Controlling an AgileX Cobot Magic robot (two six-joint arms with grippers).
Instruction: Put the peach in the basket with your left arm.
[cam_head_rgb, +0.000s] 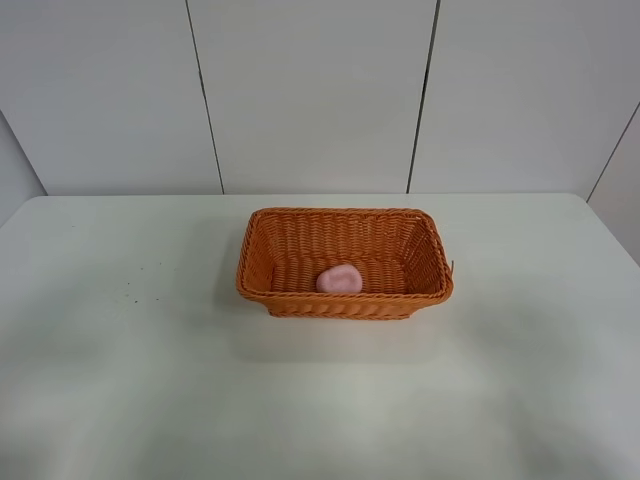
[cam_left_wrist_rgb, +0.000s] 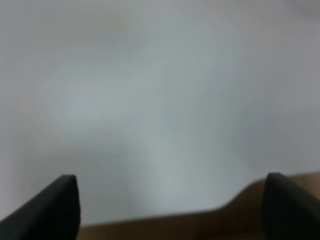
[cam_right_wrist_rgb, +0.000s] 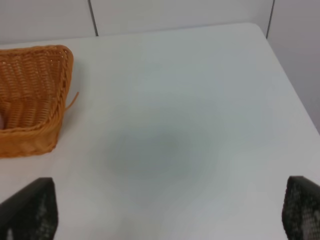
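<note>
The pink peach (cam_head_rgb: 339, 279) lies inside the orange-brown wicker basket (cam_head_rgb: 344, 298), near its front wall. The basket stands on the white table (cam_head_rgb: 130, 330). Neither arm shows in the exterior high view. In the left wrist view my left gripper (cam_left_wrist_rgb: 170, 207) is open and empty, its two black fingertips (cam_left_wrist_rgb: 60, 205) wide apart over blurred white table. In the right wrist view my right gripper (cam_right_wrist_rgb: 167, 212) is open and empty, fingertips (cam_right_wrist_rgb: 35, 207) wide apart. A corner of the basket (cam_right_wrist_rgb: 30, 100) shows in that view. The peach is out of sight in the left wrist view only.
A loose wicker strand (cam_right_wrist_rgb: 73, 101) sticks out from the basket's corner. The table's right edge (cam_right_wrist_rgb: 290, 90) and the white panelled wall (cam_head_rgb: 310, 90) behind bound the space. A tan strip (cam_left_wrist_rgb: 200, 225) shows beyond the table edge in the left wrist view.
</note>
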